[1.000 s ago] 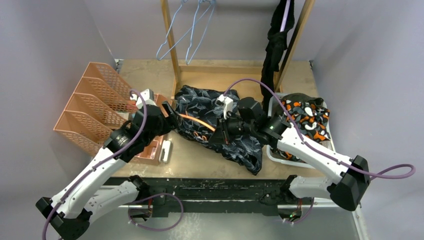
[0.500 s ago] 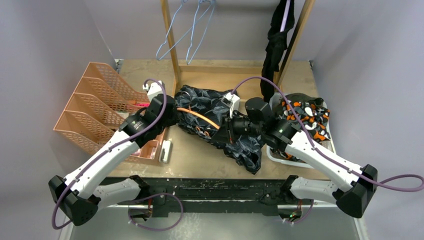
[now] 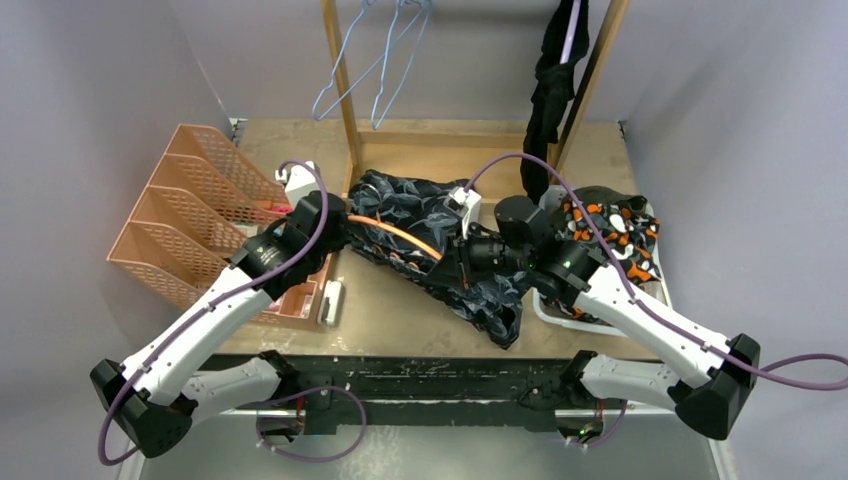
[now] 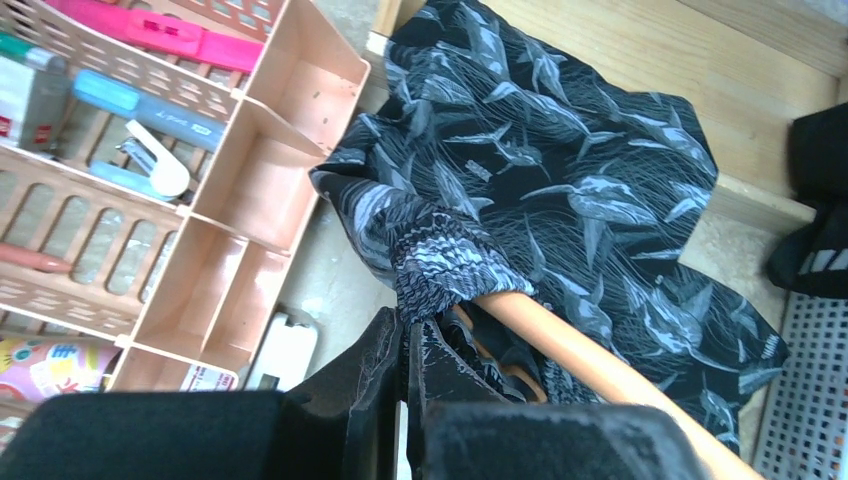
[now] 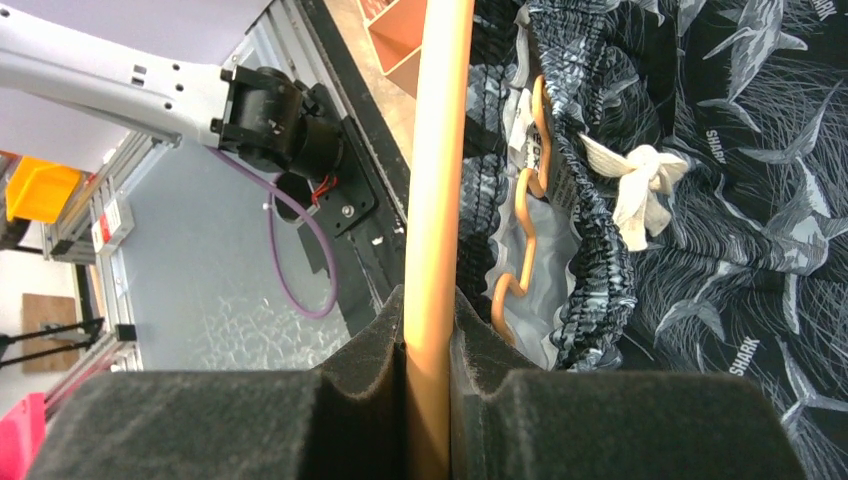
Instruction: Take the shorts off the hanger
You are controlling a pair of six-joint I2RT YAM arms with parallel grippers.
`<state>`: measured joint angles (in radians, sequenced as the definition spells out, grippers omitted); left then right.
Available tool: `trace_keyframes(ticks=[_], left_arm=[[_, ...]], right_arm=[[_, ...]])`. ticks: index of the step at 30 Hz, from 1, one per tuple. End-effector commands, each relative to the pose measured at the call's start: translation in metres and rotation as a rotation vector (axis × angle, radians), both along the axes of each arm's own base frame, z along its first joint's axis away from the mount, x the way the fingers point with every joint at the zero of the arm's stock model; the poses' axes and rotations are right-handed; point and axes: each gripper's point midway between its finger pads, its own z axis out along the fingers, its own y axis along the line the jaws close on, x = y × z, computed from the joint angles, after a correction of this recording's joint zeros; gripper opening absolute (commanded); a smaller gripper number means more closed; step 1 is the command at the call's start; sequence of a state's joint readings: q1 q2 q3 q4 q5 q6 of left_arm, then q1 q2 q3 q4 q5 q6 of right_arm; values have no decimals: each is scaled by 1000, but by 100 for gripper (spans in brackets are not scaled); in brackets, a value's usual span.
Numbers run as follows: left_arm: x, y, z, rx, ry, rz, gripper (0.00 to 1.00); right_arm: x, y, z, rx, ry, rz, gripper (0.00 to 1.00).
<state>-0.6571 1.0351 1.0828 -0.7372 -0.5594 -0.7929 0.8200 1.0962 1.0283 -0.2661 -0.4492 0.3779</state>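
Note:
The dark grey-blue patterned shorts [image 3: 420, 215] lie crumpled on the table's middle, still threaded on an orange hanger [image 3: 400, 233]. My left gripper [image 3: 340, 232] is at their left end. In the left wrist view it [image 4: 408, 325] is shut, pinching the gathered waistband [image 4: 440, 265] right beside the hanger's bar [image 4: 570, 345]. My right gripper [image 3: 455, 262] is shut on the hanger's bar [image 5: 440, 150], which runs up between its pads [image 5: 430, 310]. The shorts' elastic waist and white drawstring [image 5: 640, 180] lie just right of it.
A peach desk organiser [image 3: 200, 200] with small compartments [image 4: 250, 190] stands left of the shorts. A white tray [image 3: 548, 308] at the right holds orange-black-white camouflage shorts [image 3: 610, 235]. Black shorts [image 3: 550, 80] and empty blue hangers [image 3: 375, 70] hang on the wooden rack [image 3: 340, 90].
My left gripper has moved in to the shorts' left end and closed on the waistband. The right arm shifted slightly, still holding the hanger.

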Motion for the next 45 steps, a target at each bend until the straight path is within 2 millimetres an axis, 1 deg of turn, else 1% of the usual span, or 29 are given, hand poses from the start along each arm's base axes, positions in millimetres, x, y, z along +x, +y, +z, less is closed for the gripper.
trace_keyframes(ticks=[1, 5, 9, 11, 15, 19, 21, 22, 26, 27, 29, 30, 31, 34, 36, 38, 40, 43, 45], left_arm=[[6, 32, 26, 72, -83, 128, 0], [7, 39, 28, 69, -84, 163, 0], [8, 43, 27, 66, -74, 189, 0], [8, 51, 26, 88, -68, 214, 0], [14, 65, 32, 88, -65, 257, 0], [22, 81, 28, 78, -31, 284, 0], [26, 81, 26, 59, -17, 266, 0], [27, 79, 25, 56, -14, 254, 0], [27, 79, 13, 58, 17, 254, 0], [28, 75, 10, 42, 26, 235, 0], [29, 61, 5, -2, 44, 174, 0], [29, 59, 2, -7, 53, 164, 0], [28, 62, 1, 4, 57, 172, 0], [29, 80, -2, 82, 80, 207, 0], [33, 86, 3, 83, 96, 206, 0], [37, 88, 5, 75, 100, 211, 0], [41, 86, 5, 50, 98, 205, 0], [43, 85, 3, 26, 104, 204, 0], [42, 84, 1, 15, 109, 203, 0]], right_arm=[[-16, -7, 23, 43, -102, 87, 0], [-25, -12, 25, 51, -121, 121, 0], [-27, -19, 15, 15, -109, 106, 0], [-29, -22, 12, 13, -103, 103, 0], [-30, -31, 5, -15, -104, 74, 0], [-36, -37, 12, 4, -121, 77, 0], [-39, -40, 4, -9, -108, 75, 0], [-39, -41, 3, -12, -107, 70, 0], [-40, -41, 10, 14, -126, 71, 0], [-41, -42, 10, 16, -125, 71, 0], [-41, -44, 11, 17, -122, 55, 0], [-39, -45, 14, 21, -128, 42, 0], [-40, -46, 17, 29, -137, 38, 0], [-46, -47, 35, 90, -169, 46, 0], [-48, -50, 42, 114, -172, 37, 0], [-51, -52, 43, 113, -174, 44, 0], [-50, -54, 41, 103, -170, 31, 0], [-43, -59, 38, 82, -174, -24, 0], [-37, -64, 42, 93, -180, -81, 0]])
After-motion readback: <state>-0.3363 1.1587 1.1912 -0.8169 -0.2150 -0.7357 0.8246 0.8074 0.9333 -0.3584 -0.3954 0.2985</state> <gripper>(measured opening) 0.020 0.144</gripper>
